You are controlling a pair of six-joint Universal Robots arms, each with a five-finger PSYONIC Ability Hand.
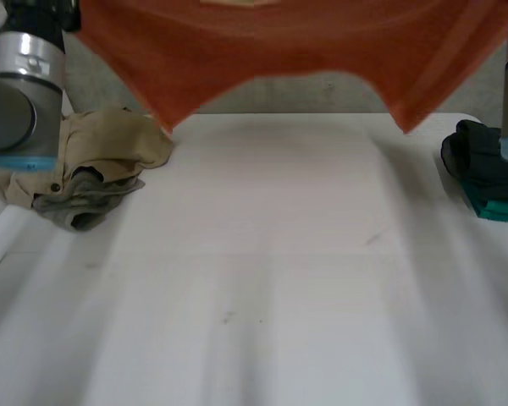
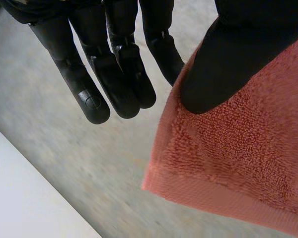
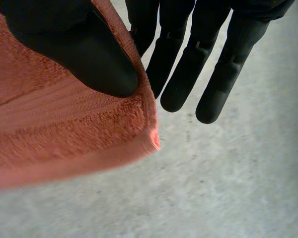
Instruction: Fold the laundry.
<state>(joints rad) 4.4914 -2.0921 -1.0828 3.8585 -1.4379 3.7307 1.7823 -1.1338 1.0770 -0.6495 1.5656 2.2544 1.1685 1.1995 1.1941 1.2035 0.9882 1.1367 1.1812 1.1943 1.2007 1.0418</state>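
Note:
An orange terry towel (image 1: pixel 279 42) hangs spread out in the air above the table's far edge, with its lower corners drooping down. At one upper corner of the towel (image 2: pixel 238 158), my left hand (image 2: pixel 223 64) pinches the cloth with its thumb against a finger, while the other fingers (image 2: pixel 119 84) stay straight beside it. My right hand (image 3: pixel 79 54) grips the opposite corner of the towel (image 3: pixel 64 124) the same way, its thumb on the cloth and the remaining fingers (image 3: pixel 208 84) straight.
The white table (image 1: pixel 262 279) lies below the towel. A crumpled beige and grey pile of clothes (image 1: pixel 93 165) sits at its far left by my left arm (image 1: pixel 25 93). Dark and teal folded clothes (image 1: pixel 483 173) lie at the far right.

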